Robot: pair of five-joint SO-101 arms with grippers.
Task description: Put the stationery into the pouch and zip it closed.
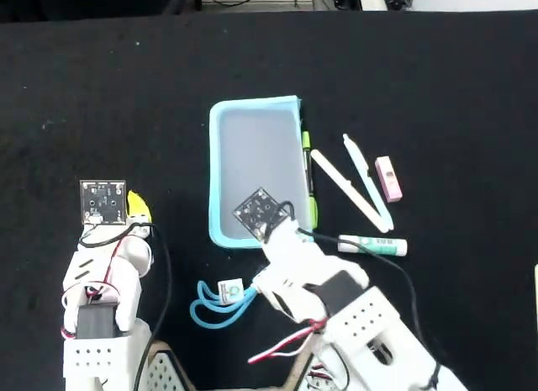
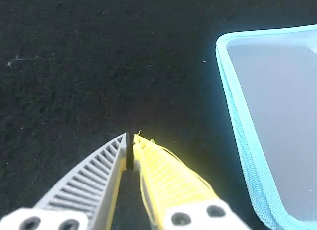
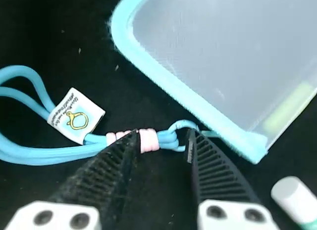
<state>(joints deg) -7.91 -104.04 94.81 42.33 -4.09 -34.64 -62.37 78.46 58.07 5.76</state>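
Observation:
The light blue mesh pouch (image 1: 252,168) lies flat mid-table. Its blue cord strap (image 1: 220,303) with a white tag (image 1: 230,289) trails off the near corner. Through the mesh (image 3: 223,52) a green pen (image 3: 290,109) shows at the pouch's right edge (image 1: 308,168). Two white pens (image 1: 346,187), a pink eraser (image 1: 387,178) and a glue stick (image 1: 372,245) lie right of the pouch. My right gripper (image 3: 161,139) is open, its fingers straddling the cord (image 3: 163,143) at a pink bead (image 3: 147,139). My left gripper (image 2: 130,140) is shut on nothing, left of the pouch (image 2: 277,116).
The table is covered in black cloth (image 1: 437,88), with free room at the back and far left. The glue stick's cap (image 3: 292,190) lies close to my right gripper. Cables run along the table's far edge.

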